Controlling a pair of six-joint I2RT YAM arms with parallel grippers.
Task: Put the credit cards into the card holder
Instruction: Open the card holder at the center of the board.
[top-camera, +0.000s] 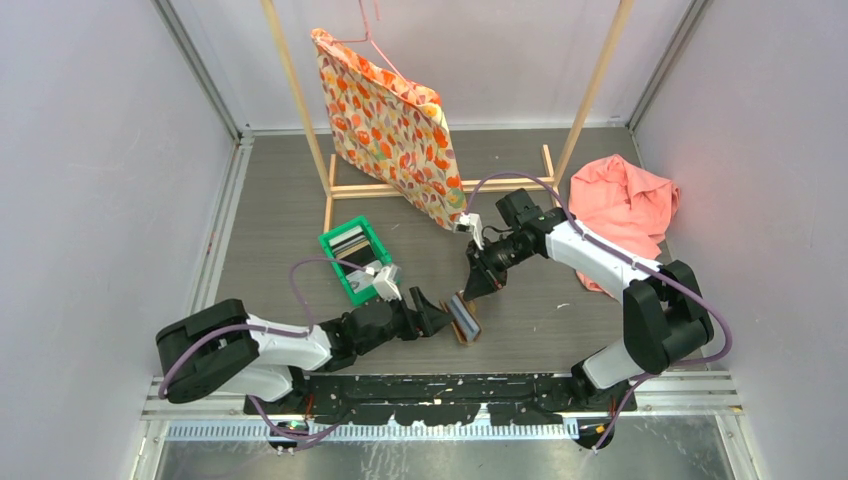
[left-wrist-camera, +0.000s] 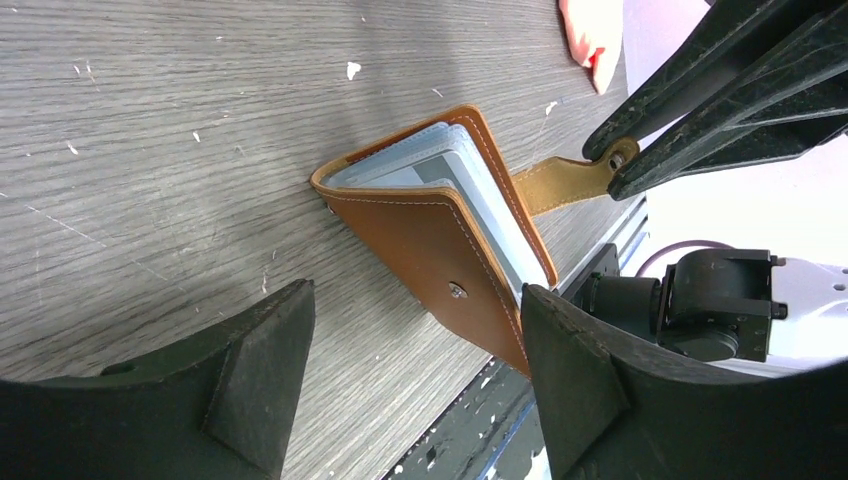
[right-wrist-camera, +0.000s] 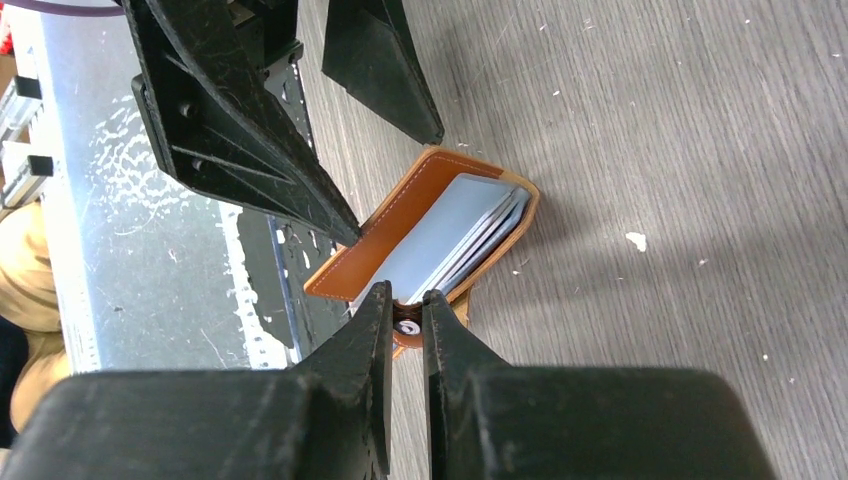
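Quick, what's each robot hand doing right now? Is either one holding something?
Left gripper: jaws open, holding nothing.
Right gripper: jaws closed on the strap of the card holder.

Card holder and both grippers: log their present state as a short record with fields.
card holder: brown, partly open, resting on the table
inside: grey-blue leaves; cannot tell cards from sleeves
snap strap: pulled outward, its end pinched
right gripper: shut on the card holder's strap
left gripper: open, jaws wide beside the holder
credit cards: several lie in the green bin
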